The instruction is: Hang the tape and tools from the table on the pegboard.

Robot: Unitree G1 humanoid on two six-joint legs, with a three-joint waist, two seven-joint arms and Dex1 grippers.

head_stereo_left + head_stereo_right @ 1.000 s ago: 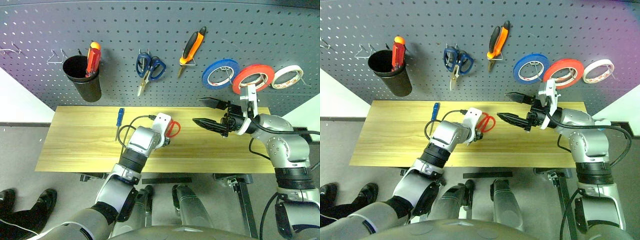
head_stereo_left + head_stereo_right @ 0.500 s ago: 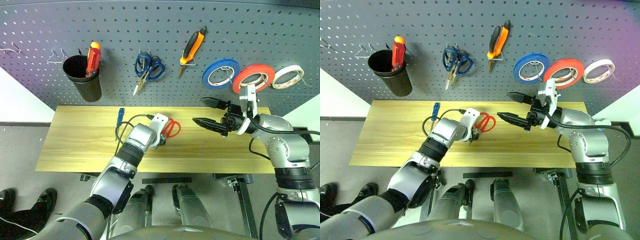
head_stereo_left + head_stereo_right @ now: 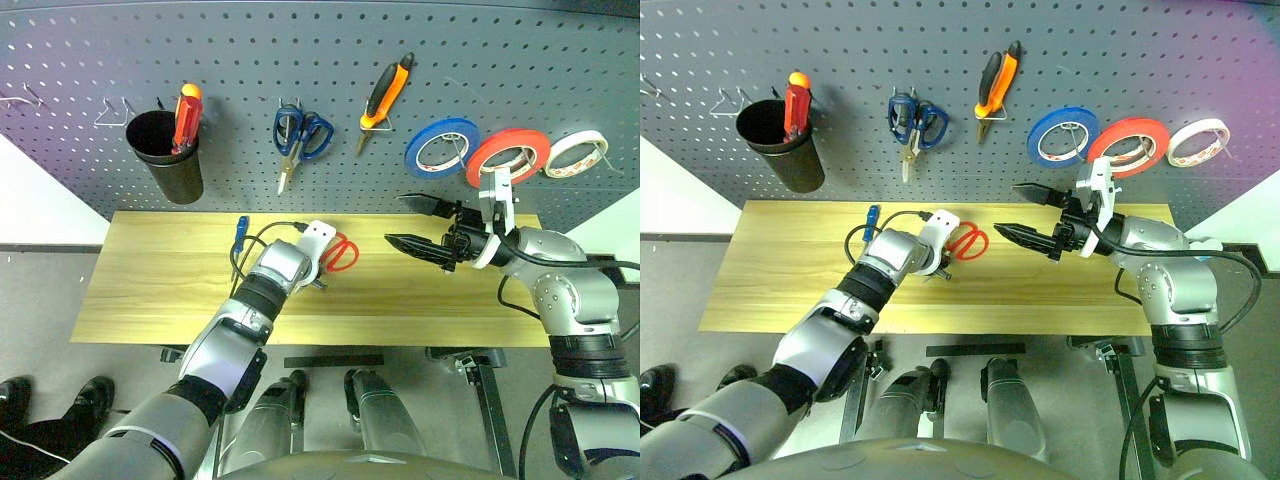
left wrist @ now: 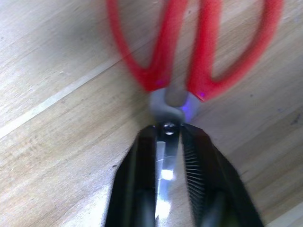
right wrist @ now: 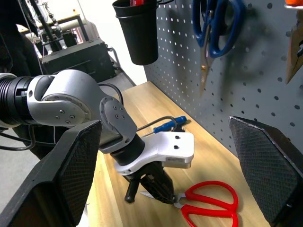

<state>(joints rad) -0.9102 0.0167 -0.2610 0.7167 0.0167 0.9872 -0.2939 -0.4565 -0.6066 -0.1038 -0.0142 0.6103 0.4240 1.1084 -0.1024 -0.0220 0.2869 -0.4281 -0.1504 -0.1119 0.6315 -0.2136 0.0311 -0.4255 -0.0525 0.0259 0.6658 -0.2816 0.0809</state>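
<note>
A: What holds things here, biggest first?

B: The pegboard (image 3: 330, 90) spans the top of the frame. On it, right of centre, hang a blue roll (image 3: 440, 147), the red tape (image 3: 506, 155) and a white roll (image 3: 576, 153); the pliers (image 3: 384, 98) and blue scissors (image 3: 298, 137) hang near the upper middle. The black cup (image 3: 166, 156) at upper left holds a red-and-yellow screwdriver (image 3: 186, 117). Below, the table (image 3: 150, 290) carries the red scissors (image 3: 338, 254) at centre and the small blue screwdriver (image 3: 239, 235) just left of them.

A: And the grippers?

B: The left gripper (image 4: 166, 142) is pinched together on the red scissors' blades right at the pivot, with the scissors lying on the wood. The right gripper (image 3: 415, 226) hovers right of centre, fingers spread wide, holding nothing.

A: Anything hard to make out?

B: The red handles are blurred in the left wrist view, their loops cut off at the frame's upper edge. The blade tips stick out past the fingers.
</note>
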